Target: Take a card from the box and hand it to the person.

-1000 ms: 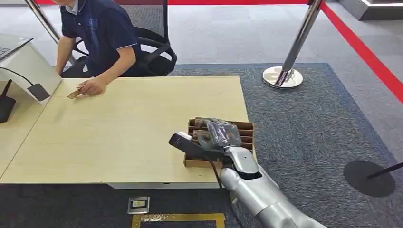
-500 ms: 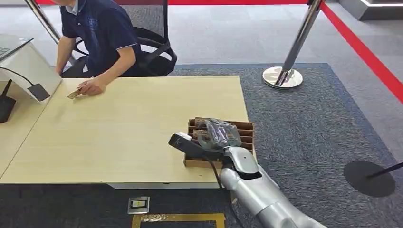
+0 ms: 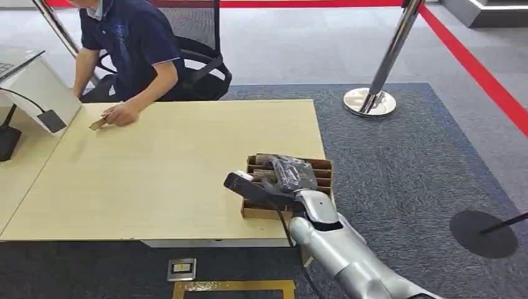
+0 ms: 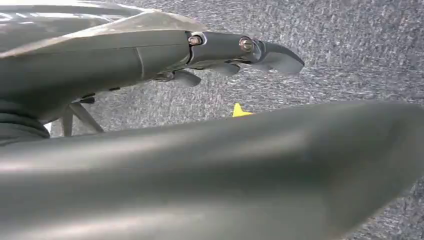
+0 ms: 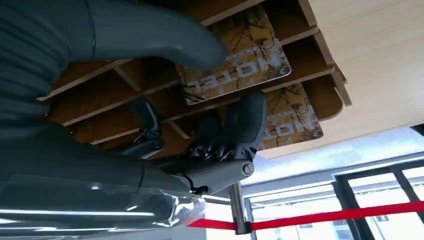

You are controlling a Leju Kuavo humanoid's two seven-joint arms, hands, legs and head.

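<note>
A brown cardboard box point(image 3: 322, 166) with slotted dividers stands at the table's near right corner. My right hand point(image 3: 287, 175) is over it, thumb stretched toward the table's middle. In the right wrist view a gold patterned card point(image 5: 239, 75) lies across a divider of the box point(image 5: 320, 60), not yet pinched between the thick thumb point(image 5: 150, 35) and a dark finger point(image 5: 250, 117). A second card point(image 5: 292, 120) sits in the neighbouring slot. My left hand point(image 4: 150, 55) hangs over grey carpet, fingers straight, holding nothing. The person point(image 3: 134, 43) sits at the far left of the table.
The person's hand point(image 3: 121, 114) rests on the table point(image 3: 174, 168) and touches another card point(image 3: 97, 123). A white stand point(image 3: 37, 87) with a cable is at the far left. A chrome post point(image 3: 373, 93) and a red floor line point(image 3: 479, 68) lie to the right.
My right hand has shifted slightly up and to the right over the box. The person has stayed still.
</note>
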